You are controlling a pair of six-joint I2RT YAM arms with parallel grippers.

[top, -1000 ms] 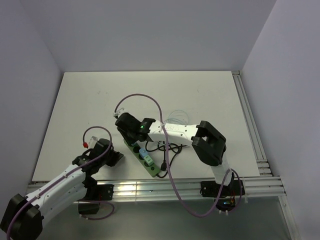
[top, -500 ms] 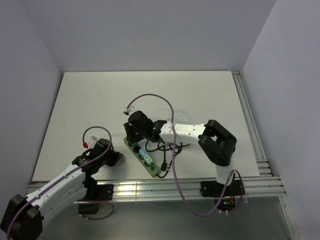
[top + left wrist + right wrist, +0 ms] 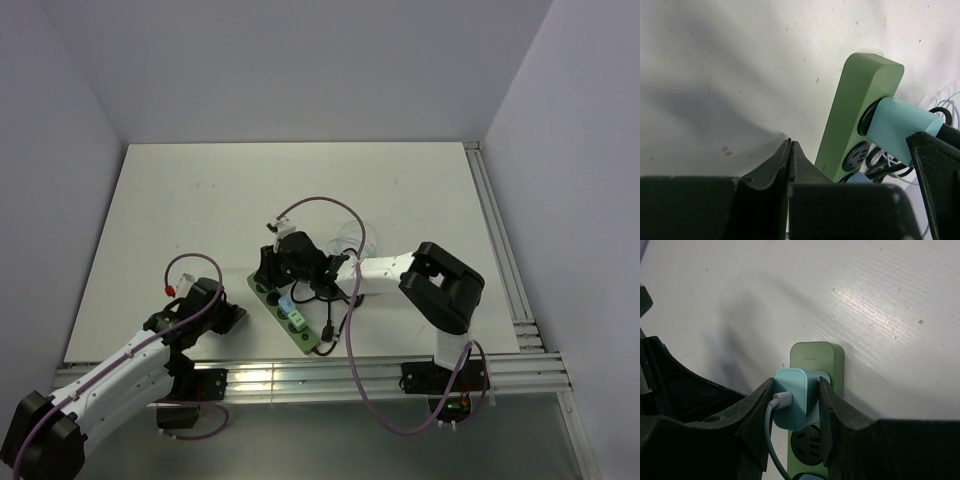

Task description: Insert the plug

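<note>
1. The teal plug (image 3: 792, 402) sits in the end of the green strip (image 3: 817, 357), seated or nearly so.
2. My right tool (image 3: 795, 386) grips the plug from both sides.
3. My left tool (image 3: 790, 150) is pinched shut and empty, near the strip on the white counter (image 3: 880, 315).
4. I judge this the final seating. Next, press home, then release.

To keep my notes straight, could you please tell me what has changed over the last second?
The right fingers turned and moved slightly down at the strip's far end, where they clasp the plug at the end socket. The left fingers stayed shut beside the strip, which did not move.
</note>
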